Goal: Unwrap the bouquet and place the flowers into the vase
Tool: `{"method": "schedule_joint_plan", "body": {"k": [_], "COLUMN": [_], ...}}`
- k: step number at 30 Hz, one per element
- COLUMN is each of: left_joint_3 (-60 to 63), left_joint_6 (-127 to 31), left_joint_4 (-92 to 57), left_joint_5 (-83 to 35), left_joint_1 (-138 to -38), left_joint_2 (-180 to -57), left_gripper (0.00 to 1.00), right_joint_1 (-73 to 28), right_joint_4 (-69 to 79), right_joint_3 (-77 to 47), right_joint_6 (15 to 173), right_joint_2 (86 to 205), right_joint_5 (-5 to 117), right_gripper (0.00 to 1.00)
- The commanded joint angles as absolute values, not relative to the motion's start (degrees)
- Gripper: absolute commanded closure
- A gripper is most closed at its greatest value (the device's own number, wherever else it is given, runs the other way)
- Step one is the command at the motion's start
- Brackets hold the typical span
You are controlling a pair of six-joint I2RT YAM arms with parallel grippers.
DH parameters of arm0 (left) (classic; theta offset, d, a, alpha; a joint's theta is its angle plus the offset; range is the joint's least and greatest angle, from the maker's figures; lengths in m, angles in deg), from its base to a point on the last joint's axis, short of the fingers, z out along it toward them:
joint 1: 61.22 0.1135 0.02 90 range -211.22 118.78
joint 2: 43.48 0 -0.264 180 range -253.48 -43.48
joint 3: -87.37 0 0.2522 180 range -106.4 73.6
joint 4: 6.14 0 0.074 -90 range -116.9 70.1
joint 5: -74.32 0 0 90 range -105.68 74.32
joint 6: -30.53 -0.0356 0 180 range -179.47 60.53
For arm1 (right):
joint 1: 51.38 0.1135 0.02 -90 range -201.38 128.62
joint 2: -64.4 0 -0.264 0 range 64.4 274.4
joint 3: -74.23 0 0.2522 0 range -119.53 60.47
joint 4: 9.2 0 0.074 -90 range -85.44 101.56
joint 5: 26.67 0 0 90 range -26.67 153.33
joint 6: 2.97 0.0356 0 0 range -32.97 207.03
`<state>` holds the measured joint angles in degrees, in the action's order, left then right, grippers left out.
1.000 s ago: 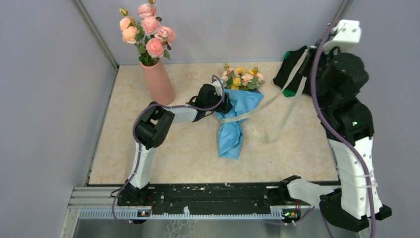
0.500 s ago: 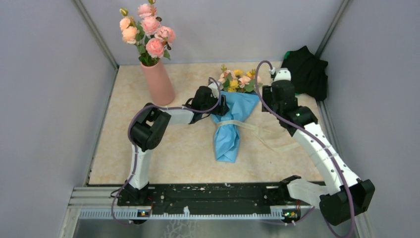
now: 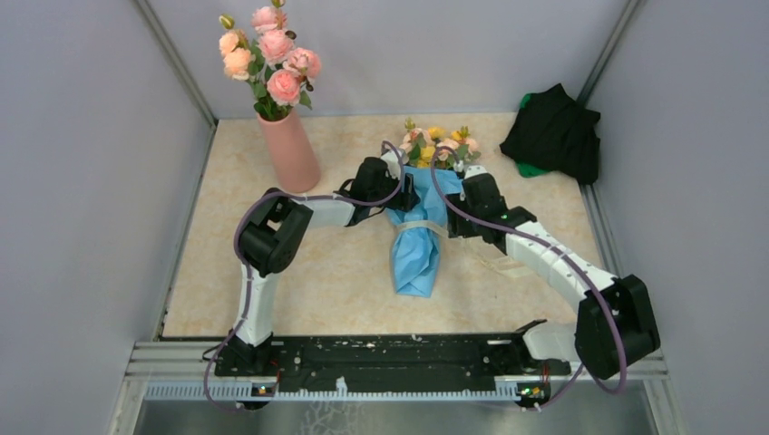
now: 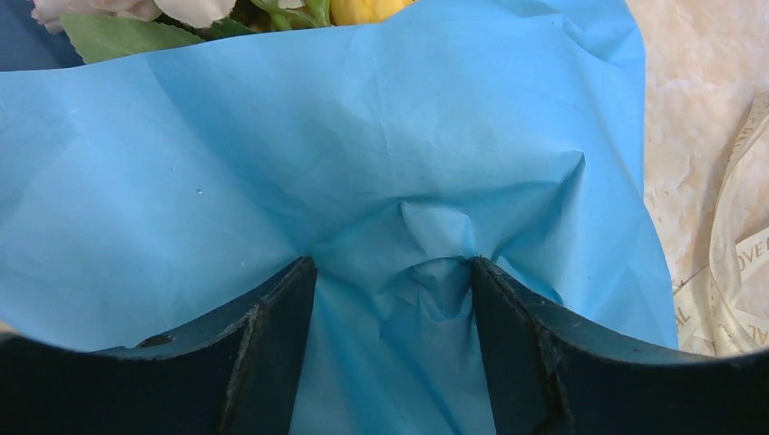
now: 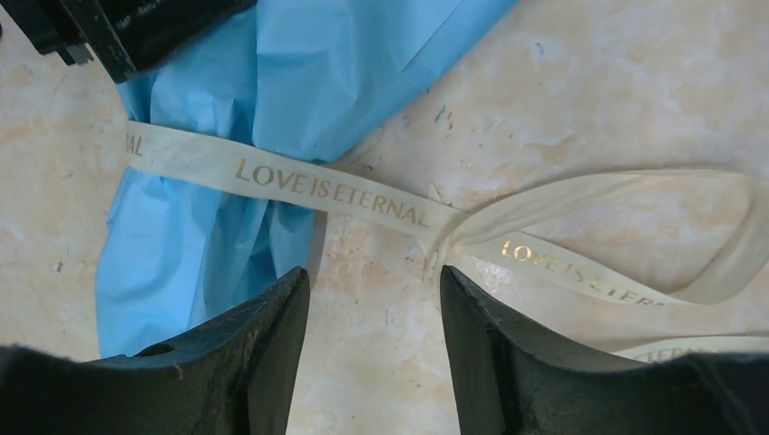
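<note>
Barely begun: ribbon (image 5: 335, 192) lying loose across the bouquet (image 3: 419, 245) in the middle of the table (image 3: 345, 290); blue paper (image 4: 272, 136) wrapped round the flowers (image 3: 435, 145). Paper pinched in the left gripper (image 4: 390, 267); right gripper (image 5: 372, 276) spread open, empty, over the ribbon. Back left, the vase (image 3: 292, 154), crowded with big roses (image 3: 270, 54). Far right, a black cloth (image 3: 553, 136).

The bouquet (image 3: 419, 249) has bright blue paper (image 4: 363, 136), a cream ribbon (image 5: 335, 190) with gold letters, and yellow and pink flowers (image 3: 433, 145); the vase (image 3: 292, 156) is pink, the surface (image 3: 345, 281) swirly beige.
</note>
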<state>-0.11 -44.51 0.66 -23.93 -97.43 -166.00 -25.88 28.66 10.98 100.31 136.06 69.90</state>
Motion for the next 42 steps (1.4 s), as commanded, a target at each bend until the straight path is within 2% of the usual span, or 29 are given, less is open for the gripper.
{"method": "schedule_joint_plan", "body": {"k": [1,14,26,42], "left_joint_3": [-0.1,0.0,0.9,2.0], "left_joint_6": [-45.3,-45.4,-46.3,-46.6], "left_joint_4": [-4.8,-5.1,-5.6,-5.2], "left_joint_5": [-24.3,-24.2,-23.5,-24.1], "left_joint_1": [-97.2,-97.2,-97.1,-97.1], "left_joint_2": [-167.3,-167.7,-167.1,-166.9], "left_gripper": [0.30,0.30,0.30,0.30], "right_joint_1": [-24.7,-22.5,-22.5,-24.0], "right_joint_4": [22.2,16.6,16.2,16.0], "right_joint_3": [12.1,13.9,8.0,3.4], "right_joint_6": [101.8,102.9,101.6,99.4], "right_joint_2": [138.1,147.6,155.7,159.0], "right_joint_5": [68.0,69.7,74.5,78.9], "right_gripper": [0.45,0.44,0.45,0.49]}}
